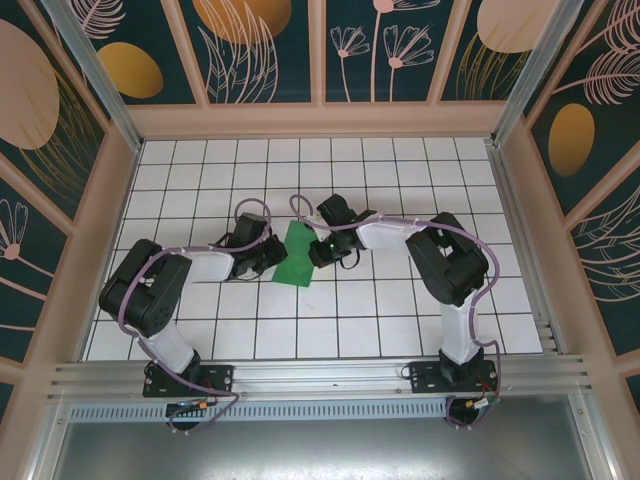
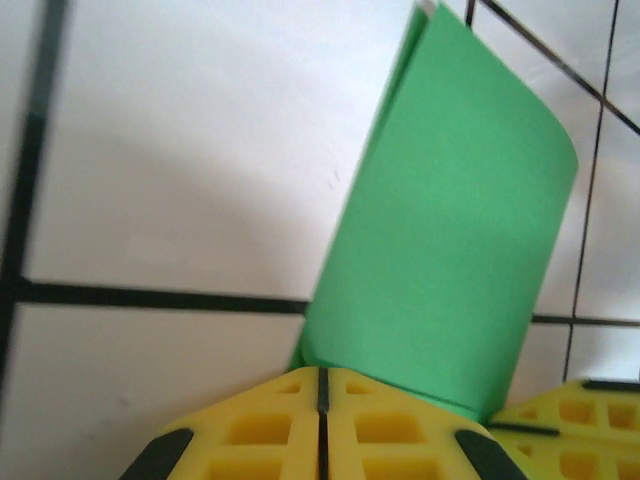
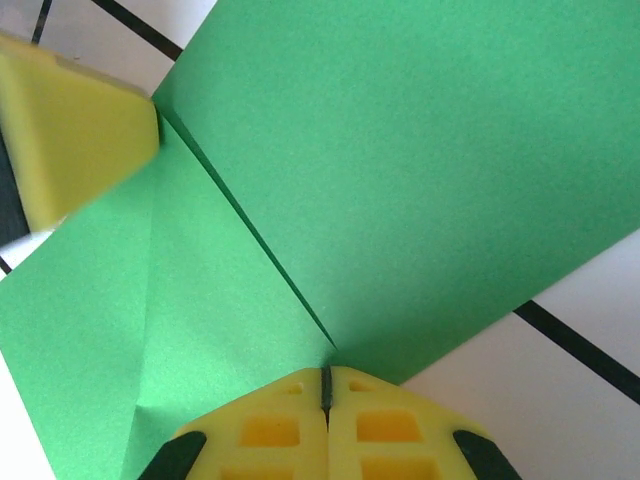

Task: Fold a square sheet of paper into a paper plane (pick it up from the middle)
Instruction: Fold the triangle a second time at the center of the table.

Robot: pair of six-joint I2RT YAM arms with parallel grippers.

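Found at the bench [image 1: 400, 330] centre: the folded square sheet of paper [image 1: 296, 256], long axis near to far, narrower end toward the far wall [image 1: 320, 120]. Met at one edge by the left fingers [image 2: 255, 430], slightly open; clamped at the crease by the right fingers [image 3: 265, 432].

White grid-tile table [image 1: 400, 330] w/ part-folded green paper [image 1: 297, 257] on it near ctr.

Black-white arms [image 1: 207, 266] — waffled yellow fingers [image 2: 262, 428]

White black-gridded tabletop [image 1: 400, 330] inside dark teal walls [image 1: 345, 75] with gold and pink botanical prints.
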